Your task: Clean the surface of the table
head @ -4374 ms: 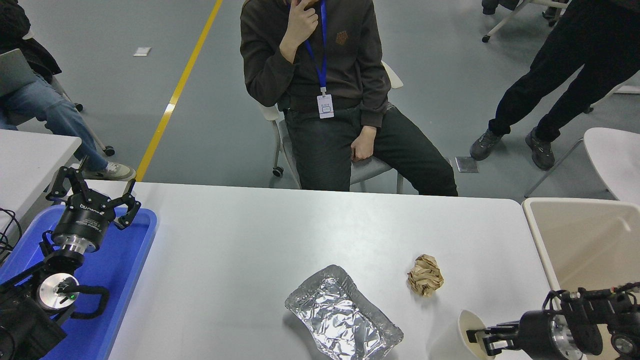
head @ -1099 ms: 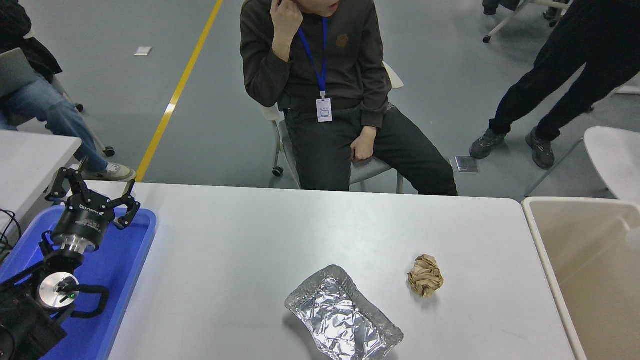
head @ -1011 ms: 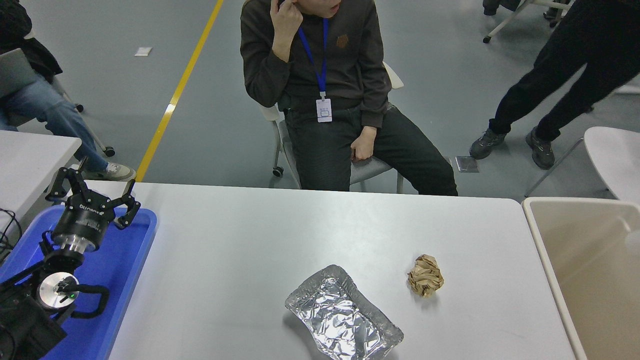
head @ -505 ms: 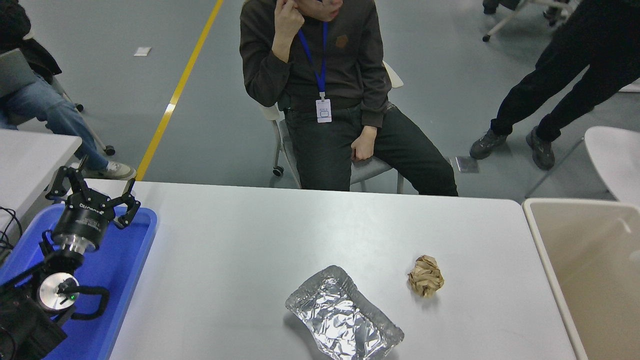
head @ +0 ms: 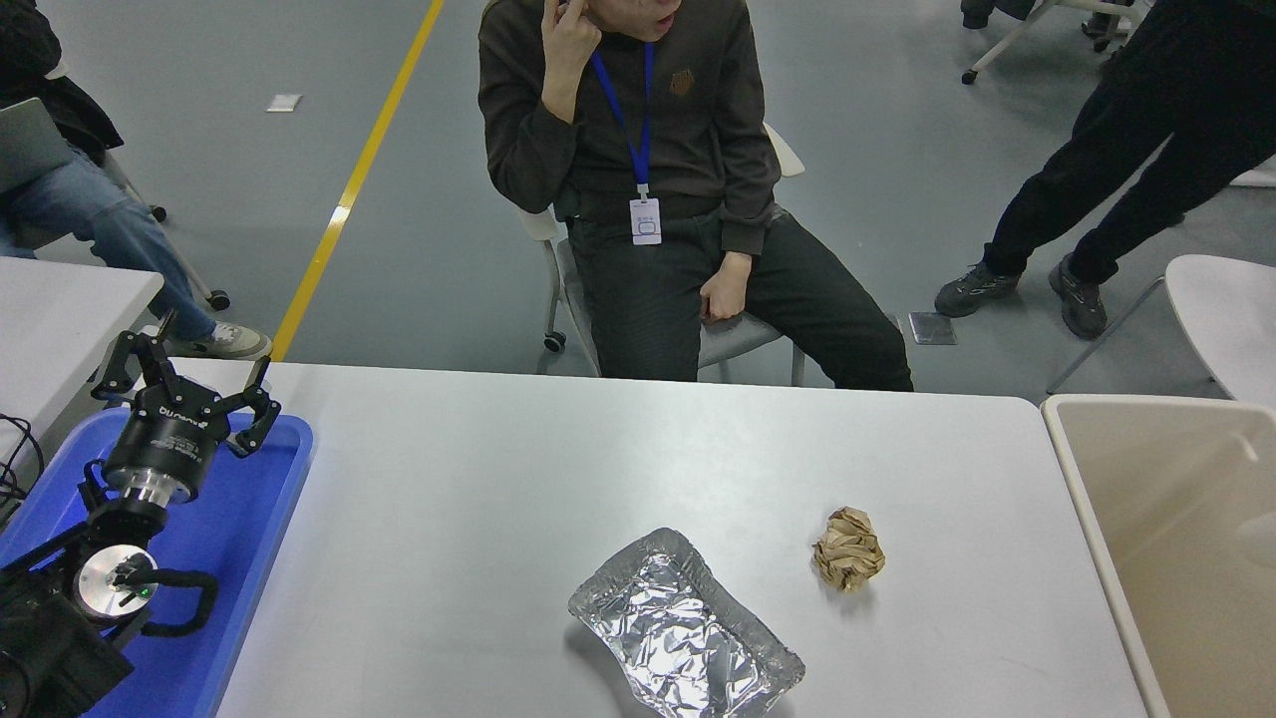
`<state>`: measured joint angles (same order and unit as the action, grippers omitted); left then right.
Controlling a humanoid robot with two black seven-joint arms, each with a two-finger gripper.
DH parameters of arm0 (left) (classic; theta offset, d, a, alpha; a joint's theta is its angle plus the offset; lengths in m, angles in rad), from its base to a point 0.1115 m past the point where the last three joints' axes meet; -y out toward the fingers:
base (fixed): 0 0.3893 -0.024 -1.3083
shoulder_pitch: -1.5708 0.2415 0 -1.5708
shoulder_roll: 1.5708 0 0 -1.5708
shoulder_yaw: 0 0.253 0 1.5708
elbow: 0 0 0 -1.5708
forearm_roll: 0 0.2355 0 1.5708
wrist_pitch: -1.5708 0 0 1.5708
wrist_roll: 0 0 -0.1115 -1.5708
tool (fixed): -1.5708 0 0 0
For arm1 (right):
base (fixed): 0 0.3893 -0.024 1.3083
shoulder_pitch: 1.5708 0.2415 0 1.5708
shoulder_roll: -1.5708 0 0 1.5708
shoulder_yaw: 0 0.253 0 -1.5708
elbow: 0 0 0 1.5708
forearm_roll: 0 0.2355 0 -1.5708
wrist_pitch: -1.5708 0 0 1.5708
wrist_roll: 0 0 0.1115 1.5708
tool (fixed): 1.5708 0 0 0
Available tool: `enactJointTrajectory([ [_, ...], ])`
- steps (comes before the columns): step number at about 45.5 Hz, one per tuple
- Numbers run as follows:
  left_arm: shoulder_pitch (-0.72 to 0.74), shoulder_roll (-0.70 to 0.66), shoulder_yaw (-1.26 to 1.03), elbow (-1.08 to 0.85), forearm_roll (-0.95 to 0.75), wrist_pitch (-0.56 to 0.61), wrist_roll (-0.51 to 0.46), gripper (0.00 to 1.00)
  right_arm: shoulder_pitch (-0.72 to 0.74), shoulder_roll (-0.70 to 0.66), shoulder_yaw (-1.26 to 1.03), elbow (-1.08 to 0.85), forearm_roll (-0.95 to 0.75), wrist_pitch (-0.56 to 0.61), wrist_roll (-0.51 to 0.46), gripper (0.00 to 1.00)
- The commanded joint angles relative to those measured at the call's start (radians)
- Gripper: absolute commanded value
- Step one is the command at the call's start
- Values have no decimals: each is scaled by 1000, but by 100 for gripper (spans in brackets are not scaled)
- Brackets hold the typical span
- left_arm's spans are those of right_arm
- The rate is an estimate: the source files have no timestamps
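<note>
We see only one pincer, the left gripper (head: 189,384), parked at the lower left over the blue tray (head: 249,519). Its fingers (head: 261,411) are spread wide apart and they pinch nothing. The right gripper does not appear in the view, so we cannot say anything about its state.

The table surface (head: 478,479) begins just to the right of the left gripper and stretches far to the right, filling the lower half of the view. The blue tray lies directly under this gripper and the arm behind it, at the left end of the table.

Well to the right of the gripper, and nearer to the camera, a crumpled foil tray (head: 685,628) lies on the table, close to the near edge. Further right of it, a little apart, rests a brown ball of crumpled paper (head: 847,548). Farthest from the gripper, just beside the right end of the table, stands a beige bin (head: 1087,499).

Beyond the far edge of the table, a seated person (head: 648,199) in dark clothes holds one hand (head: 568,40) up by the head. The other hand rests on the thigh.
</note>
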<state>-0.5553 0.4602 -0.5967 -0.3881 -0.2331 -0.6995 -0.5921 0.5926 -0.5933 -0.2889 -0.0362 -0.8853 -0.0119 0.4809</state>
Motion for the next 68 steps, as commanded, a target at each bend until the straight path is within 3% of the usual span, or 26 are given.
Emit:
enactJointTrajectory([
  [1, 0, 0, 0, 0, 1, 0, 0, 100, -11, 17, -35, -21, 51, -3, -10, 0],
  [5, 0, 0, 0, 0, 0, 0, 0, 100, -11, 17, -33, -21, 51, -3, -11, 3],
  [9, 0, 0, 0, 0, 0, 0, 0, 100, -8, 15, -21, -21, 54, -2, -22, 63],
  [14, 0, 0, 0, 0, 0, 0, 0, 100, -7, 13, -32, -22, 74, 0, -31, 97],
  [25, 0, 0, 0, 0, 0, 0, 0, 100, -5, 15, -30, -21, 94, 0, -36, 99],
  [35, 0, 0, 2, 0, 0, 2, 0, 100, -13, 14, -35, -22, 218, -5, -34, 99],
  [57, 0, 1, 0, 2, 0, 2, 0, 100, -8, 4, -10, -41, 258, -5, -33, 99],
  [68, 0, 2, 2, 2, 0, 2, -2, 100, 38, -23, 266, 52, 266, -6, -31, 99],
])
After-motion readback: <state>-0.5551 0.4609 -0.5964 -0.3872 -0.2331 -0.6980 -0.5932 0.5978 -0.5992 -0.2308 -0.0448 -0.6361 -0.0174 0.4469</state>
